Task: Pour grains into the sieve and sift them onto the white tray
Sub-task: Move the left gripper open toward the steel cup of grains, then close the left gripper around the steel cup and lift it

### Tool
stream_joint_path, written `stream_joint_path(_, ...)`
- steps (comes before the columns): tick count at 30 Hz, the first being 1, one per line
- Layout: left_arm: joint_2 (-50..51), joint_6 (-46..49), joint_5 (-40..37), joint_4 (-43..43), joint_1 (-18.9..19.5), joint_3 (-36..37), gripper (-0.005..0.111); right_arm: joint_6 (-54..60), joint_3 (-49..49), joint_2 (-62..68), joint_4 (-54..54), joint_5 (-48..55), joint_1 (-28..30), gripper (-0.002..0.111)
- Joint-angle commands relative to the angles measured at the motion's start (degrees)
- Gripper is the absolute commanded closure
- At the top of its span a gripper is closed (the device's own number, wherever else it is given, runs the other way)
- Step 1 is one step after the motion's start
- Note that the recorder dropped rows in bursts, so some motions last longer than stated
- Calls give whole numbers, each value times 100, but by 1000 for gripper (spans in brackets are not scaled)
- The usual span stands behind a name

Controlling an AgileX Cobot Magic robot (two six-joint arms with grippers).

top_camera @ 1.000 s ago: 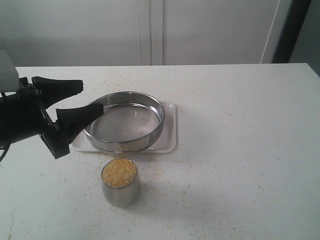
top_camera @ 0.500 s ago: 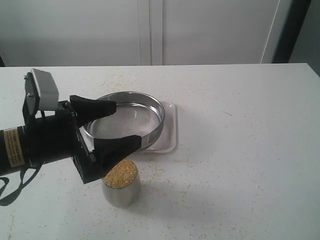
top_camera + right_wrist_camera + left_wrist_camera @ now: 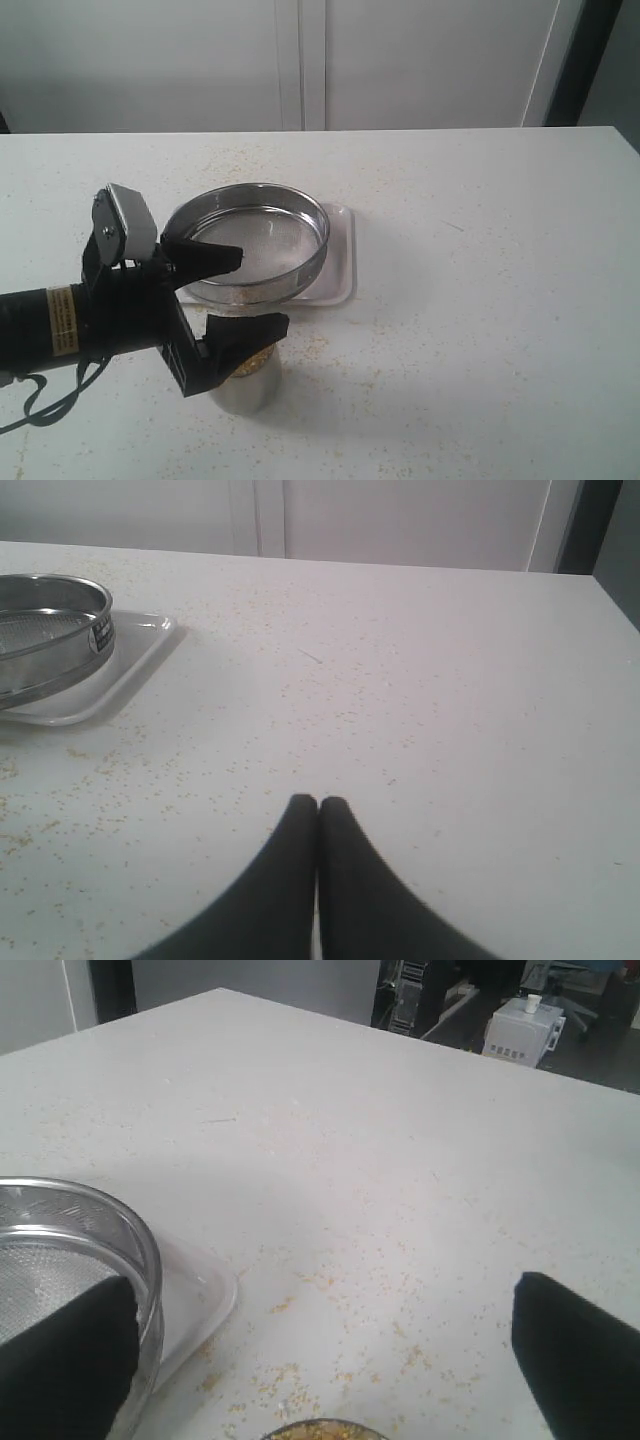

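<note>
The grains (image 3: 258, 356) sit in a steel cup (image 3: 245, 388), yellow top just showing. The cup stands between the tray and the table's front edge, as the exterior view has it. Behind the cup, the sieve (image 3: 318, 240) rests on the white tray (image 3: 342, 270), around the middle of the table and well clear of every corner. Left gripper (image 3: 262, 290) is spread wide and grips nothing. In the exterior view one finger crosses the sieve's near rim, the other the cup's mouth. Right gripper (image 3: 318, 806) is pinched tight and empty, over the table (image 3: 450, 680) speckled with stray grains.
</note>
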State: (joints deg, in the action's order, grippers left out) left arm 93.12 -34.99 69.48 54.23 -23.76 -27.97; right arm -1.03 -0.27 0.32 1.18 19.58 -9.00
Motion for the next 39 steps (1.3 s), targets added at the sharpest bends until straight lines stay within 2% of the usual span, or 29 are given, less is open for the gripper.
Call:
stream_joint_path(1, 171, 195, 48, 186, -34, -3, 7, -28, 27, -32, -22, -40, 49, 108)
stream_joint_path(11, 562, 632, 48, 219, -34, -3, 7, -138, 27, -32, -22, -40, 49, 108)
stream_joint_path(39, 1029, 968, 48, -115, -34, -3, 7, -138, 27, -32, -22, -29, 49, 108)
